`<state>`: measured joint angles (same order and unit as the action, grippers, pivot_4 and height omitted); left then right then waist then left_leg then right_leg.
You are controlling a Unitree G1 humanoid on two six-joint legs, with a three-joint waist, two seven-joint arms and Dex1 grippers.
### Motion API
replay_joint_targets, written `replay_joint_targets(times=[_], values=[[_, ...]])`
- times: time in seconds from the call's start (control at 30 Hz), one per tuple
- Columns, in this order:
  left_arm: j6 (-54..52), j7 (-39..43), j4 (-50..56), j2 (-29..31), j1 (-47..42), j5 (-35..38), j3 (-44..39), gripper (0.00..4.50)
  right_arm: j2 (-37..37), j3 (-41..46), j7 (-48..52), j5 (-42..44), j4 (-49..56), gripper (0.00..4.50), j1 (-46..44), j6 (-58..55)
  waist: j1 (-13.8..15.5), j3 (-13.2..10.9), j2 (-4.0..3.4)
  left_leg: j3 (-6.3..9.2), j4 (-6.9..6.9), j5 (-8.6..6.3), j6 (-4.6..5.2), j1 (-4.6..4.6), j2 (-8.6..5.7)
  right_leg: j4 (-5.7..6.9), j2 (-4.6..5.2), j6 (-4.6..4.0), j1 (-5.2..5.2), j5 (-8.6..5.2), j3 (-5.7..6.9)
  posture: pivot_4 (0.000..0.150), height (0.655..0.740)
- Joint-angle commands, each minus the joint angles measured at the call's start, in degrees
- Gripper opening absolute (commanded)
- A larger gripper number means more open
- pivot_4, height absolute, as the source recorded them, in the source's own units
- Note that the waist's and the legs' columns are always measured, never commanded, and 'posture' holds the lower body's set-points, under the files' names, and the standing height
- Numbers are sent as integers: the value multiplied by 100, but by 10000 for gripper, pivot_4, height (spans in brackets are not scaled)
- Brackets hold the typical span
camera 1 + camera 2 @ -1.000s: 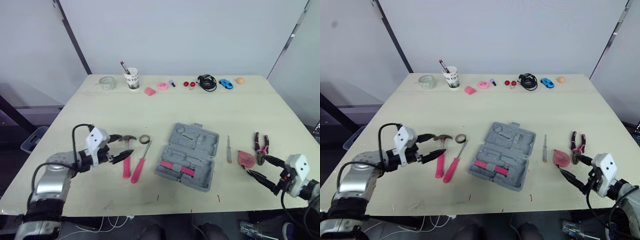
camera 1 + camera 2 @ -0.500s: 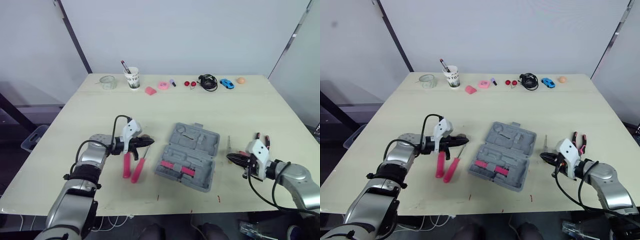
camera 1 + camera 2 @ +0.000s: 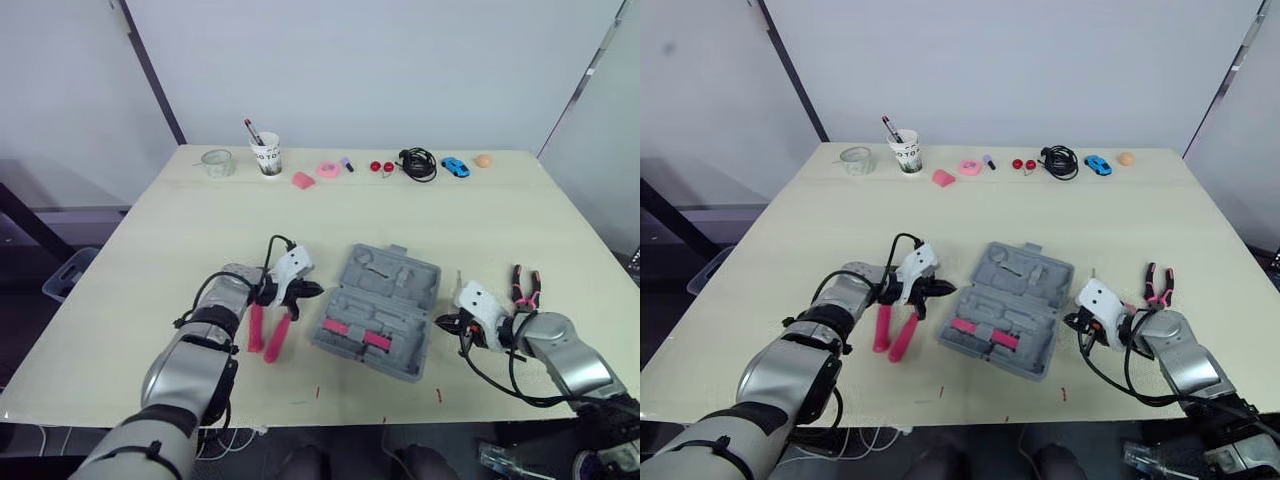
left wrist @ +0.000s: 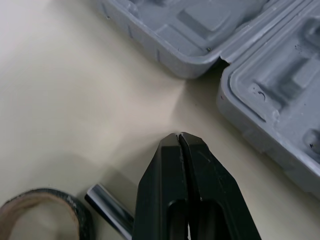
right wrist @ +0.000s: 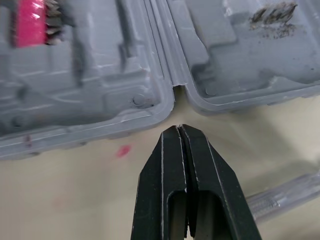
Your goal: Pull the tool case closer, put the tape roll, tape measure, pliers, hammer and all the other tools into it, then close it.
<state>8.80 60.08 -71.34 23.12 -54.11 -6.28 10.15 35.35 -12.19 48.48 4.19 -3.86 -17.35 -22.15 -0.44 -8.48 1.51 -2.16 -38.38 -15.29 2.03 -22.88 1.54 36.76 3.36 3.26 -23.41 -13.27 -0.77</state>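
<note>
The grey tool case [image 3: 380,310] lies open at mid-table, with pink inserts [image 3: 350,333] in its near half. My left gripper [image 3: 315,290] is shut and empty, its tips [image 4: 179,136] just off the case's left side [image 4: 280,90]. Beside it are the tape roll [image 4: 35,215], the pink-handled hammer [image 3: 255,325] and a pink screwdriver [image 3: 278,335]. My right gripper [image 3: 440,322] is shut and empty, its tips [image 5: 179,127] just short of the hinge on the case's right side [image 5: 100,100]. A small screwdriver [image 3: 458,285] and the pliers [image 3: 525,285] lie to the right.
Along the table's far edge stand a glass jar [image 3: 215,162], a paper cup with pens [image 3: 266,157], pink bits [image 3: 328,170], a black cable [image 3: 415,163], a blue toy car [image 3: 455,167] and an orange ball [image 3: 483,160].
Both arms have swung inward from the table's outer sides to the two sides of the case. Both grippers went from open to shut.
</note>
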Motion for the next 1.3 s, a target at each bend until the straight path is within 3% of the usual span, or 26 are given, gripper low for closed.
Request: replay_joint_targets(times=[0.03,1.3], values=[[90,-107,-128,-79,-156,-160,13,759,-55,-16,-147,-187,-48,0,-150,49,-4,0,0,1,0,0,0,0,0,0,0,0,0,0,0,1500,7400],[-56,163,-320,-669,-293,-576,-5,759,-432,-33,-255,-378,-249,0,-191,143,36,2,0,5,-3,0,0,0,-5,4,2,3,2,2,1,1500,7400]])
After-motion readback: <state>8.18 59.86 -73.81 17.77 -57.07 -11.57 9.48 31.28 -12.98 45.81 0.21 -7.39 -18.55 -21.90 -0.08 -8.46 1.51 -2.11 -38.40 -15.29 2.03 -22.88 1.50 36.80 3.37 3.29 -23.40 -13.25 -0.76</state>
